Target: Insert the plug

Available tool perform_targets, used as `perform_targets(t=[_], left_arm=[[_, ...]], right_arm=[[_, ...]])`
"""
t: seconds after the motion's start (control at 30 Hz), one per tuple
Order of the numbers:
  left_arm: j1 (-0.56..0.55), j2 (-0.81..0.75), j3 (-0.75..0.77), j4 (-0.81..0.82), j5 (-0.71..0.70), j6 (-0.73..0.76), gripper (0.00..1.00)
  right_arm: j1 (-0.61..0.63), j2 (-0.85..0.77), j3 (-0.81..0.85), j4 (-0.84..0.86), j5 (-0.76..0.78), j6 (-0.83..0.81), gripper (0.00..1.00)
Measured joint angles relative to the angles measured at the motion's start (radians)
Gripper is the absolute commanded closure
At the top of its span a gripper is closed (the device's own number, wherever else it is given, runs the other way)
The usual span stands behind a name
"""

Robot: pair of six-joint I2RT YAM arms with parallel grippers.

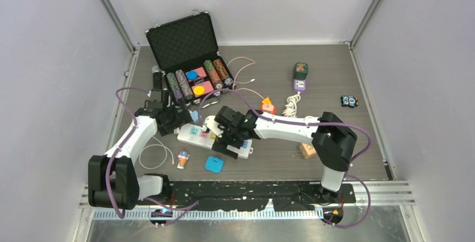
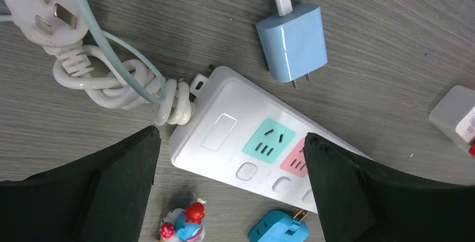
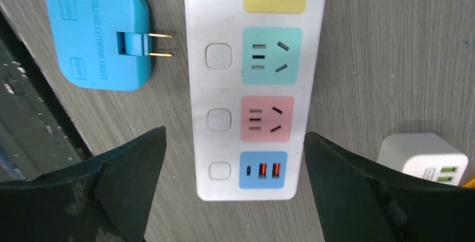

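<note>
A white power strip (image 1: pixel 197 135) with coloured sockets lies on the table between my two grippers. My left gripper (image 2: pixel 231 141) hangs open above its cord end (image 2: pixel 224 133), fingers either side and touching nothing. A light blue charger plug (image 2: pixel 291 40) with two prongs lies flat just beyond that end. My right gripper (image 3: pixel 235 141) hovers open over the strip's USB end (image 3: pixel 263 169), empty. A blue folding adapter (image 3: pixel 101 37) with two prongs out lies beside the strip. In the top view the left gripper (image 1: pixel 180 123) and right gripper (image 1: pixel 238 147) stand at opposite ends.
The strip's white cord and three-pin plug (image 2: pixel 47 15) lie coiled by the left gripper. A small ice-cream toy (image 1: pixel 183 158), a white charger (image 3: pixel 425 158), an open poker chip case (image 1: pixel 187 57), an orange toy (image 1: pixel 268 106) and a coiled white cable (image 1: pixel 290 106) surround the strip.
</note>
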Motion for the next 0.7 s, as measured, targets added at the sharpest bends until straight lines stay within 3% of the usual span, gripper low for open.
perform_targets(t=[0.23,0.4,0.6,0.7], left_arm=[[0.01,0.017,-0.066,0.062,0.052,-0.098,0.05],[0.013,0.03,-0.082,0.085,0.074,-0.128,0.05],[0.013,0.025,-0.082,0.09,0.087,-0.137,0.05],[0.013,0.01,-0.082,0.09,0.088,-0.138,0.05]], right_arm=[[0.0,0.052,-0.034,0.053,0.022,-0.116,0.01],[-0.019,0.073,-0.066,0.067,0.049,-0.174,0.1],[-0.098,0.059,-0.085,0.082,0.02,-0.231,0.3],[-0.123,0.045,-0.097,0.074,0.006,-0.253,0.28]])
